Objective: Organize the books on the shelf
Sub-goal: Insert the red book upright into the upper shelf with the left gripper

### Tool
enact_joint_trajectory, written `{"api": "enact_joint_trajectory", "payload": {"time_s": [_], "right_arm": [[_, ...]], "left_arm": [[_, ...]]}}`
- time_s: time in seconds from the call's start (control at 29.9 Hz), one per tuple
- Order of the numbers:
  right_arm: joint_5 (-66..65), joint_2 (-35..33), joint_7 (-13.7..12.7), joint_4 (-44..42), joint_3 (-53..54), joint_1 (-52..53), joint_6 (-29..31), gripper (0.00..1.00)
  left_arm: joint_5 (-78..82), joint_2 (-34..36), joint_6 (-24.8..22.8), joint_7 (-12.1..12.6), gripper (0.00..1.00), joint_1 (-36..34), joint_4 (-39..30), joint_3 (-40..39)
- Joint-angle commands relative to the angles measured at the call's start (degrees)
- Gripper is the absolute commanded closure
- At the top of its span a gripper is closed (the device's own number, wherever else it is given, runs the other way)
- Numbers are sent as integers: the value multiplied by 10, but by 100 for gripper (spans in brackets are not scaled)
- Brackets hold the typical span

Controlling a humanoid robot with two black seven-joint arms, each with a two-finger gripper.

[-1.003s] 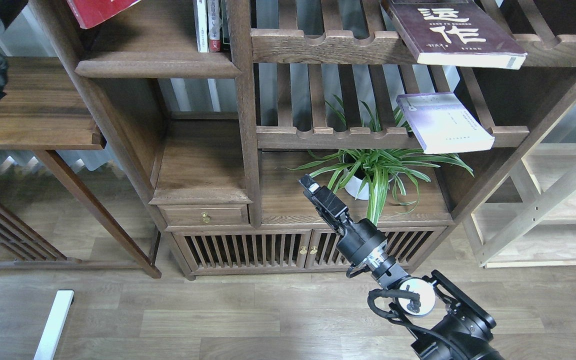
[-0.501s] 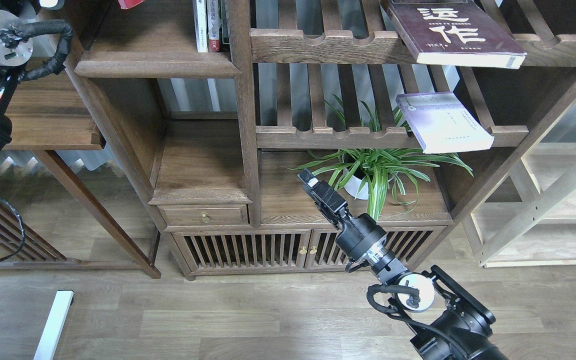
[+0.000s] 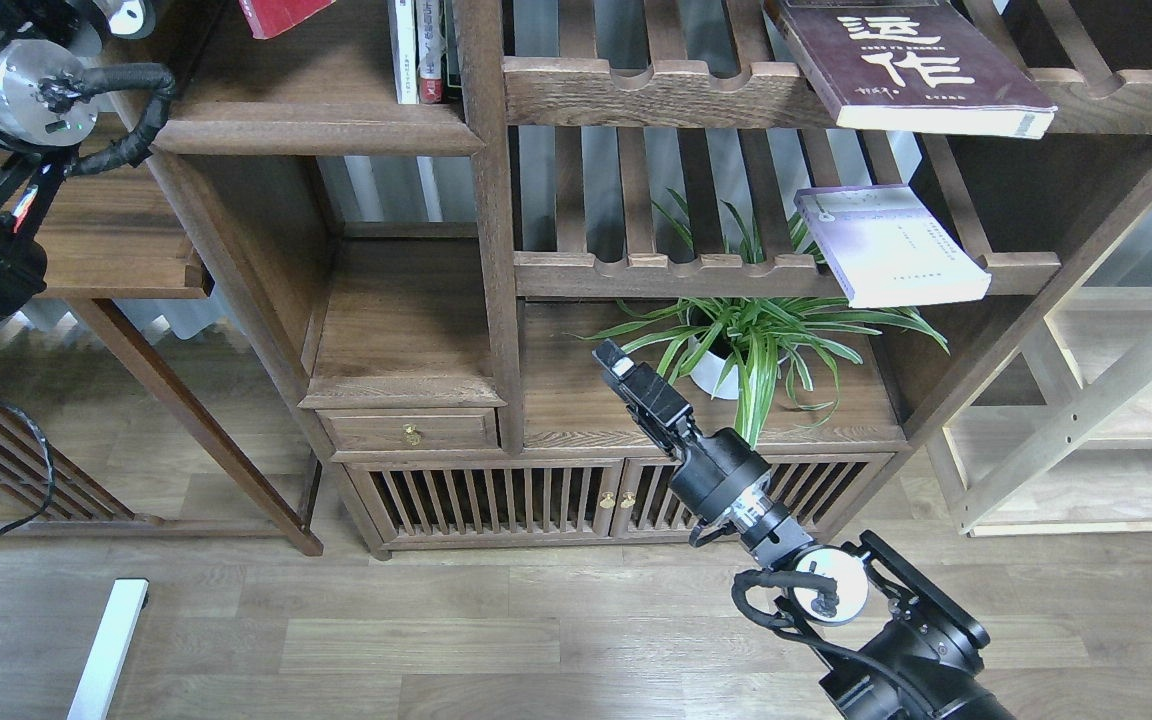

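Only a corner of the red book (image 3: pixel 276 14) shows at the top edge, above the solid dark-brown shelf (image 3: pixel 316 135). What holds it is out of view. My left arm (image 3: pixel 26 90) comes up at the top left, and its far end leaves the frame. The dark maroon book (image 3: pixel 906 60) with white characters lies on the upper slatted shelf, overhanging its front. The pale lavender book (image 3: pixel 886 245) lies on the lower slatted shelf, also overhanging. My right gripper (image 3: pixel 611 362) hangs empty in front of the lower compartment, left of the plant. Its fingers cannot be told apart.
Thin upright white- and red-spined books (image 3: pixel 416 50) stand at the shelf's right end against the post. A potted spider plant (image 3: pixel 746 345) sits in the lower compartment. A drawer (image 3: pixel 408 432) and slatted doors are below. A side table (image 3: pixel 86 230) stands left, a pale rack (image 3: pixel 1116 400) right.
My left arm has swung further into view at the top left and moved right. The red book has shrunk to a corner at the top edge. My right gripper has shifted slightly left.
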Motion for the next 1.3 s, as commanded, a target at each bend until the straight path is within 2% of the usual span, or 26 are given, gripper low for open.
{"api": "enact_joint_trajectory", "payload": {"time_s": [0.0,0.43,0.6,0.74,0.84,0.94,1.14,1.27], "right_arm": [[0,0,0,0,-2,-1,0,32],[0,0,0,2,-2,0,0,32],[0,0,0,3,-2,0,0,32],[0,0,0,3,0,0,0,32],[0,0,0,3,0,-1,0,32],[0,0,0,3,0,-1,0,32],[0,0,0,3,-2,-1,0,32],[-1,0,0,3,-3,-1,0,32]], "left_arm": [[1,2,-3,3,98,-3,4,15],[0,0,-4,3,93,-39,31,60],[1,-10,-7,5,82,-46,40,71],[1,-18,-7,4,82,-46,44,75],[1,-23,-5,0,76,-46,45,82],[2,-24,0,0,61,-47,45,97],[1,-24,0,0,58,-46,45,104],[1,-24,0,-1,51,-46,45,105]]}}
